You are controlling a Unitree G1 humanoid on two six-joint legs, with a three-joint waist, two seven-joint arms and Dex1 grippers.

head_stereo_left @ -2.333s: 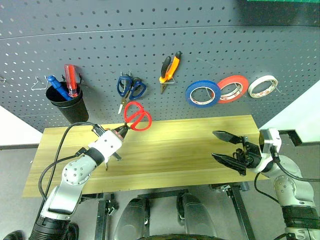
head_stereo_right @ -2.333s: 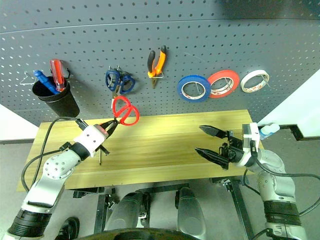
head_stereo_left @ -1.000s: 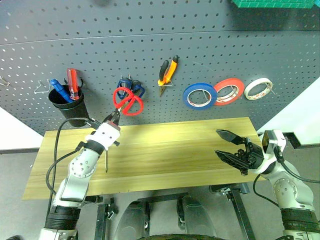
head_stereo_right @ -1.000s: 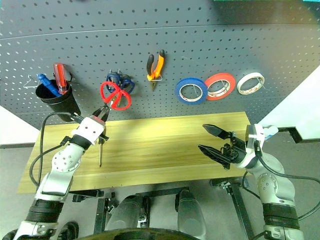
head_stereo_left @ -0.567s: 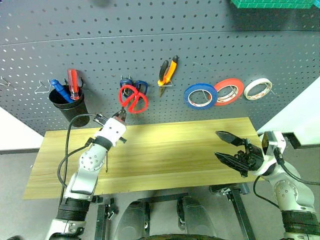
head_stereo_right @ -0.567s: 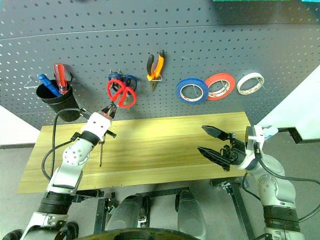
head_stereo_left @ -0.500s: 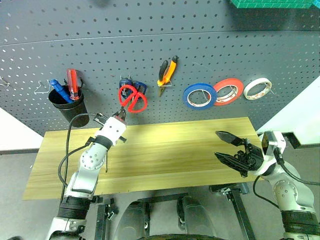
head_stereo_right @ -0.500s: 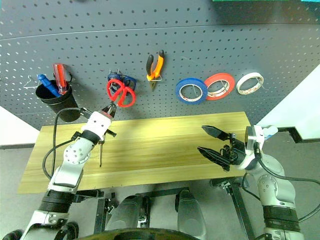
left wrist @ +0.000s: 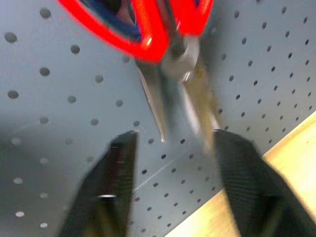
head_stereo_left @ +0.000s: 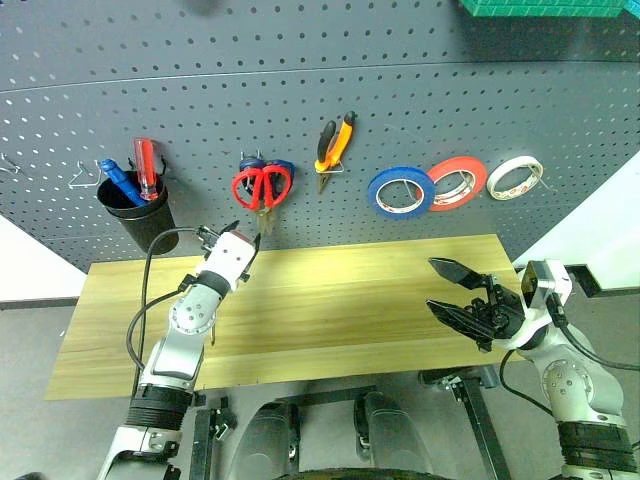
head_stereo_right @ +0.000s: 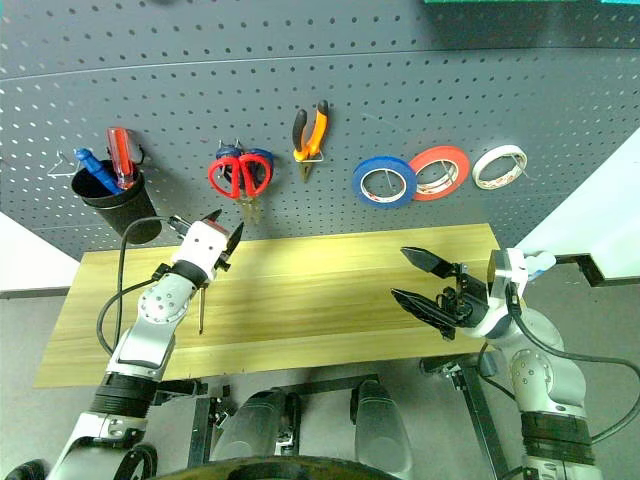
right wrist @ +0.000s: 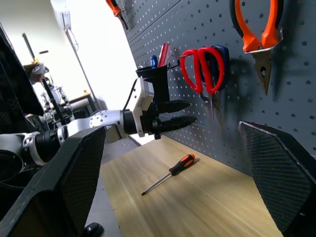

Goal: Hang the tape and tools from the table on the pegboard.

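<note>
A black cup [head_stereo_left: 133, 214] with screwdrivers is seen at the left of the pegboard [head_stereo_left: 420, 90]. The red scissors [head_stereo_left: 262, 186] are hung there over a blue pair, free of the left tool [head_stereo_left: 240, 236], whose fingers are parted just below. The pliers [head_stereo_left: 336, 143] and blue tape [head_stereo_left: 401, 192] are hung further right. A slim screwdriver [head_stereo_right: 200, 308] is left on the wooden surface [head_stereo_left: 340, 300]. The right tool [head_stereo_left: 447, 290] is spread wide and empty.

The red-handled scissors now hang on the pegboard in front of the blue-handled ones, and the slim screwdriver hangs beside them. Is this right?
Not quite. The red-handled scissors do hang on the pegboard in front of the blue-handled ones, but the slim screwdriver lies on the table, as the right wrist view shows.
</note>
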